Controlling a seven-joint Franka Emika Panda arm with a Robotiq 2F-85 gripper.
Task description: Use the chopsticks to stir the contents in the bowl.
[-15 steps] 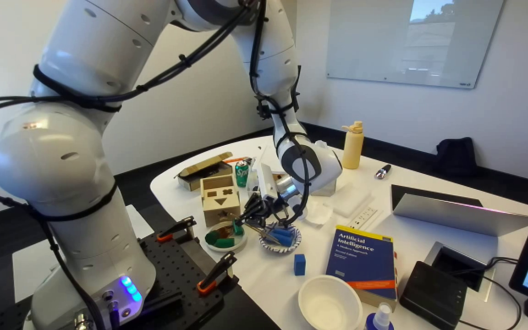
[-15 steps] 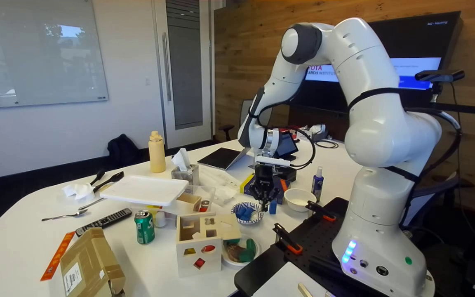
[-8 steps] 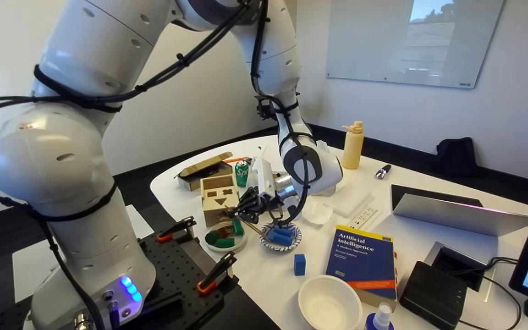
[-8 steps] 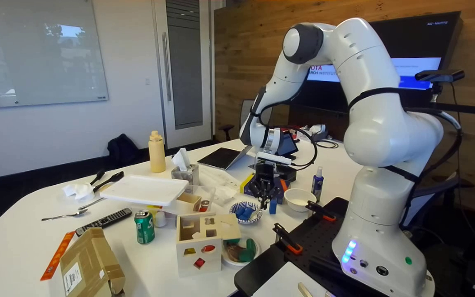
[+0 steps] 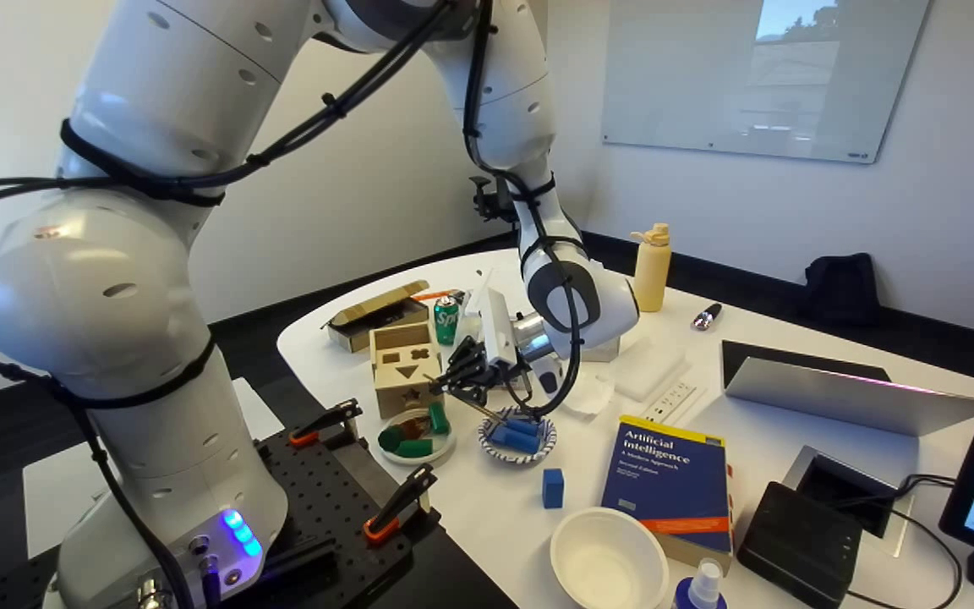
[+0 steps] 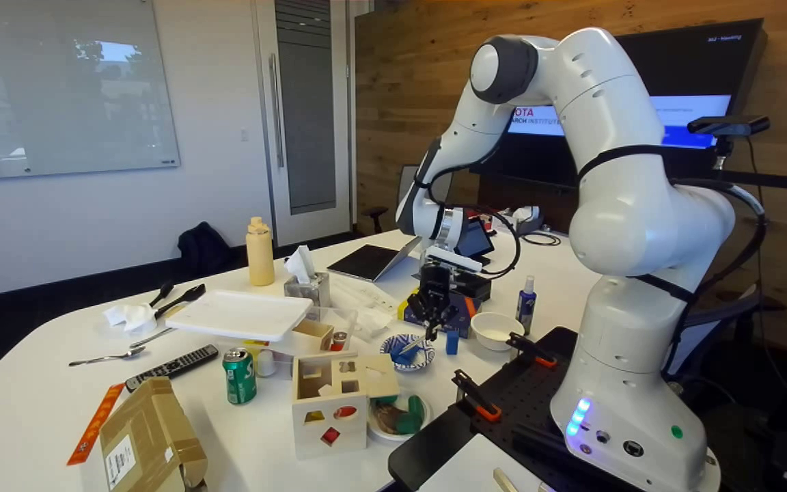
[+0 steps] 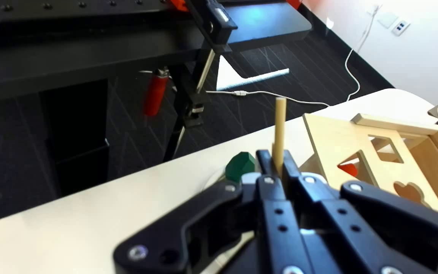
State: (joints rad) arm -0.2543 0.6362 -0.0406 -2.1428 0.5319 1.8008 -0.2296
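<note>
Black hand (image 5: 440, 387) moved toward 12 o'clock in an exterior view | gripping slim wooden chopsticks (image 7: 279, 133) | round blue-and-white bowl (image 5: 517, 459) at hand's 4 o'clock | blue blocks (image 5: 519, 438) inside, if jammed, could twist chopsticks askew

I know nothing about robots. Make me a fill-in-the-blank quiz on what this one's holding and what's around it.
1. The gripper is shut on chopsticks slanting toward the blue-and-white patterned bowl, where the visible blocks are coloured ____.
2. The title on the thick textbook reads "Artificial ____".
3. The Sprite can is mostly ____.
4. The larger bowl near the textbook is plain ____.

Missing words: blue; Intelligence; green; white.
</note>
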